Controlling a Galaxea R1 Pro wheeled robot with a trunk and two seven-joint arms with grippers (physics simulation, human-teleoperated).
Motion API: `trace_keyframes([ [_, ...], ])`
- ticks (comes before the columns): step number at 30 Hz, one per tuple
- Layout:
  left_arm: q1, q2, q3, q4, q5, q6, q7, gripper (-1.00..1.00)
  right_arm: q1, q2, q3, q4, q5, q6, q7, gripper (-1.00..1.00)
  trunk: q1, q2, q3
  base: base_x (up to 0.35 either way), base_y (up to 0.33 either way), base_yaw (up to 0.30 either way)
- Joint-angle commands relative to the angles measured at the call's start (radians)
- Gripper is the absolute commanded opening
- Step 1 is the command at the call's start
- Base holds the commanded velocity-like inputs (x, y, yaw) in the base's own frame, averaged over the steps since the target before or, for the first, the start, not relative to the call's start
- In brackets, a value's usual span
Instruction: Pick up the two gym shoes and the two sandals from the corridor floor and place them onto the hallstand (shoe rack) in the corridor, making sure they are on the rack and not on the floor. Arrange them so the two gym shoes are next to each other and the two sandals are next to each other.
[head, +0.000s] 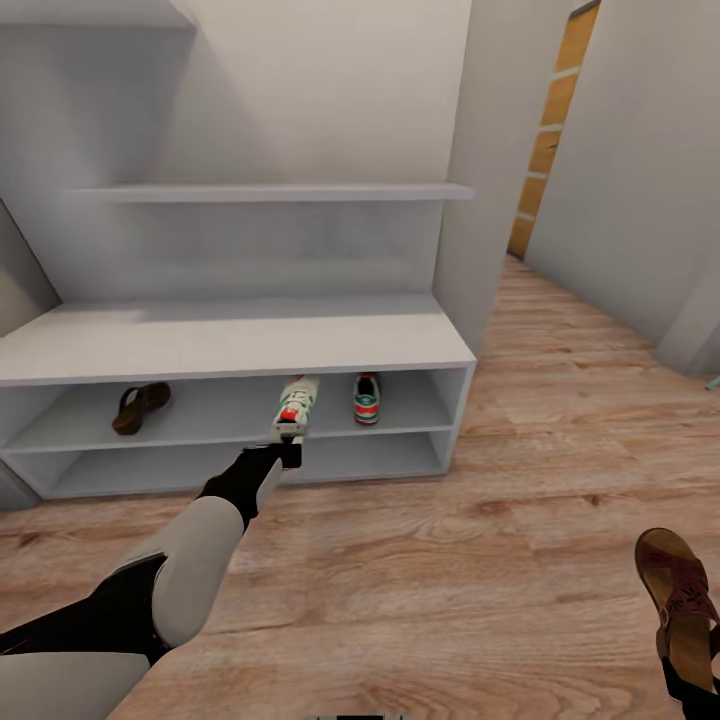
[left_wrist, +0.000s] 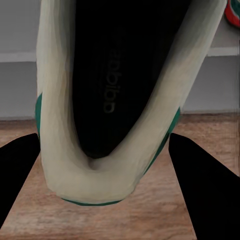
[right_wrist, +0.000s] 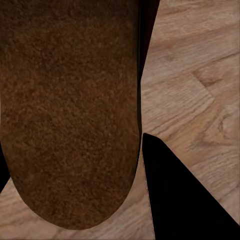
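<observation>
Jaws of left gripper (head: 290, 452) hold gym shoe (head: 296, 403) at hallstand (head: 230, 345) above corridor floor (head: 430, 560).

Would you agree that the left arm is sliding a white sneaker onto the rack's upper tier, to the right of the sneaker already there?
Not quite: in the head view, the held white lace-up sneaker enters the pale grey rack's upper tier to the left of the shelved sneaker, not the right.

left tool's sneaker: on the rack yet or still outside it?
Partly in. The gym shoe has its toe over the hallstand's upper tier; its heel overhangs the edge, in the left tool. Whether it rests there: cannot tell.
</observation>
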Motion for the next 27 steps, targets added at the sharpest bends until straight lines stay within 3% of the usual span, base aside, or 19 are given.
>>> trace_keyframes([
  [1,-0.001,-0.001,0.004,-0.002,-0.005,0.005,0.001,-1.0,-0.002,0.0,-0.009,0.001,0.002,-0.003,0.009,-1.0,0.0,0.0,-0.001,0.204,-0.215,0.0],
  [18,-0.002,-0.001,0.004,-0.002,-0.005,0.007,0.001,-1.0,-0.002,0.0,-0.009,0.001,0.002,-0.003,0.009,-1.0,0.0,0.0,-0.001,0.224,-0.212,0.0],
  [27,0.0,-0.001,0.004,-0.002,-0.005,0.006,0.003,-1.0,-0.002,0.0,-0.009,0.001,0.002,-0.003,0.009,-1.0,0.0,0.0,-0.001,0.056,-0.033,0.0],
])
